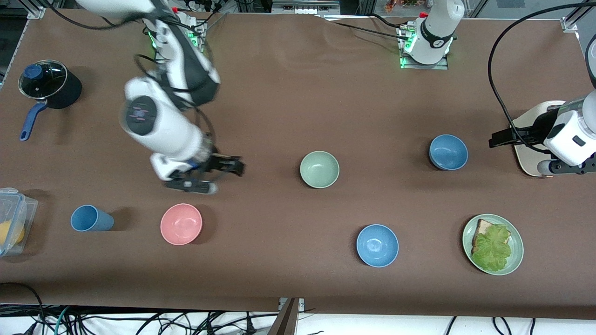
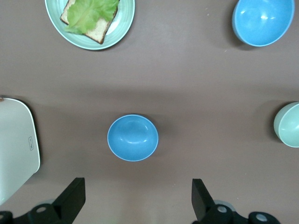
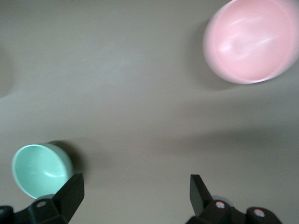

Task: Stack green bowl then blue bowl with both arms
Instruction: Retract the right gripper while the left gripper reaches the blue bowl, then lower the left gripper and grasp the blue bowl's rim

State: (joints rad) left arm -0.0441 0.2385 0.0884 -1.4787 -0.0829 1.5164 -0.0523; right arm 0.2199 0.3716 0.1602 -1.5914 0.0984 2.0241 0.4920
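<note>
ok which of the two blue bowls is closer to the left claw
The darker blue bowl, lying farther from the front camera and beside the white board; it sits centred just ahead of the open left claw. The brighter blue bowl lies beside the sandwich plate.

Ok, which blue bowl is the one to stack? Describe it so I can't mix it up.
Start at the left gripper, open over the white board at the left arm's end of the table. The blue bowl sits beside that board. It is a duller steel blue and farther from the front camera than the brighter sky-blue bowl.
</note>
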